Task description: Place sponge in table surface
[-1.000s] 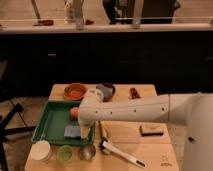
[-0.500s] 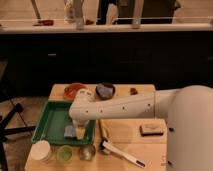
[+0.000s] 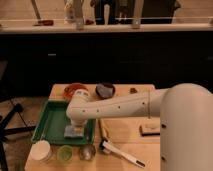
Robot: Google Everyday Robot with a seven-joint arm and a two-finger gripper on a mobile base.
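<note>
We see the arm reach in from the right, across the wooden table, w/ its wrist bent down over the green tray on the table's left side. The gripper sits low inside the tray, near the front-right corner, right on top of the sponge. The wrist housing blocks most of it from this angle, so we can't tell whether it's open or clamped on the sponge, only that it's down at the sponge and seems to touch its top. The sponge lies flat on the tray floor, pale blue-grey, its front edge poking out under the gripper; it's in the tray, not on the bare tabletop. Behind the tray stand an orange bowl and a dark bowl, approx side by side. Along the front edge, L to R: a white cup, a green cup, a metal cup, then a white-handled brush lying at a slant. A small brown block lies on the table's right side, well apart from the tray.
</note>
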